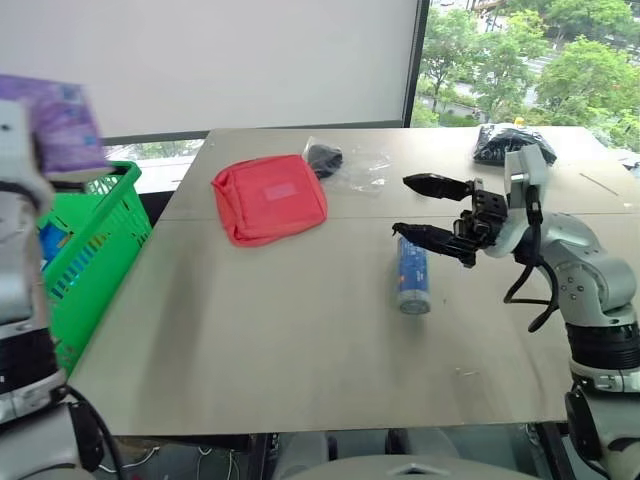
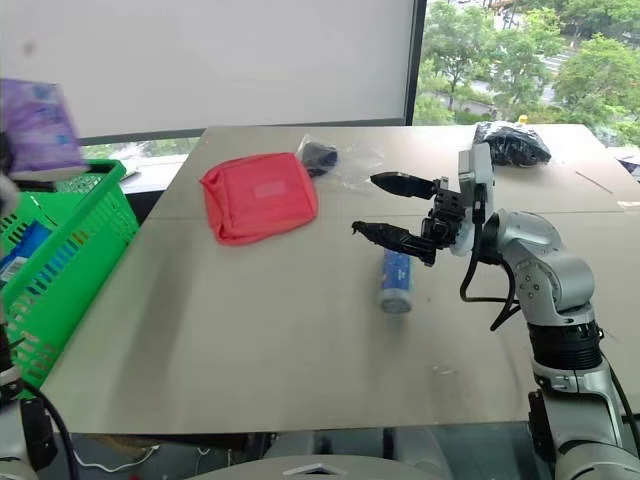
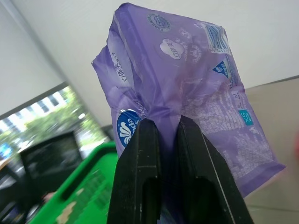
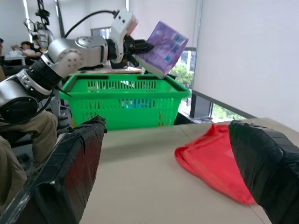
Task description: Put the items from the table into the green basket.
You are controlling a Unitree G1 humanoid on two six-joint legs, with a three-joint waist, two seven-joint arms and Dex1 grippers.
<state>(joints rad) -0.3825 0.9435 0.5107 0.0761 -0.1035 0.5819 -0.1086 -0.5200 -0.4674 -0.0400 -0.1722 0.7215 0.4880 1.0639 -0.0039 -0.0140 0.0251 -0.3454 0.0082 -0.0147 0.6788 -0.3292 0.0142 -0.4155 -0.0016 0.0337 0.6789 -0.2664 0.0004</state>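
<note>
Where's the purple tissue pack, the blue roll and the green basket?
purple tissue pack (image 3: 177, 79), left wrist view, its front face.
blue roll (image 1: 412, 275), left eye view, its side.
green basket (image 4: 126, 84), right wrist view, its near rim.

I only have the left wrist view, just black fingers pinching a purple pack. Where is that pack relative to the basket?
Observer: The purple tissue pack is held above the green basket, over its rim, by the left gripper.
Operator: Is anything already in the basket?
Observer: Something blue shows through the lattice; I cannot tell what it is.
Operator: What is the right gripper doing?
Observer: The right gripper is open, poised well above the far end of the blue roll lying on the table.
Operator: What else is left on the table?
Observer: A red zip pouch, a clear bag with a black object and a black crinkly bag.
</note>
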